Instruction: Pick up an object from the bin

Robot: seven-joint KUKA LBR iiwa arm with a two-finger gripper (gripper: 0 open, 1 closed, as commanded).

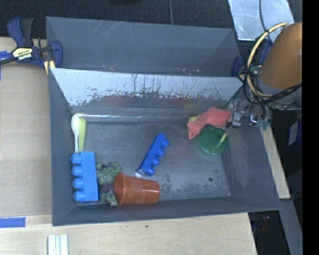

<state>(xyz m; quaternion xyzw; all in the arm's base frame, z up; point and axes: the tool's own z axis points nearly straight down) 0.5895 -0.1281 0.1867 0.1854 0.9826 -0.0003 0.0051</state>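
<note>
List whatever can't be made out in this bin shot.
Camera view:
The green round thing: top covered by the red cloth; its kind is unclear.
The olive lump: wedged between the big blue block and brown cup, shape unreadable.
The red cloth's right end: hidden behind the pincer.

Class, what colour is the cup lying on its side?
The cup is reddish brown; camera view shows it best.

Clutter, left and centre.
Lower left: large blue block [85,177], white-yellow spoon [78,132] behind it; green camouflage toy [107,173] and toppled orange cup [136,190] just beside; smaller blue block [153,154] tilted at centre.
</note>
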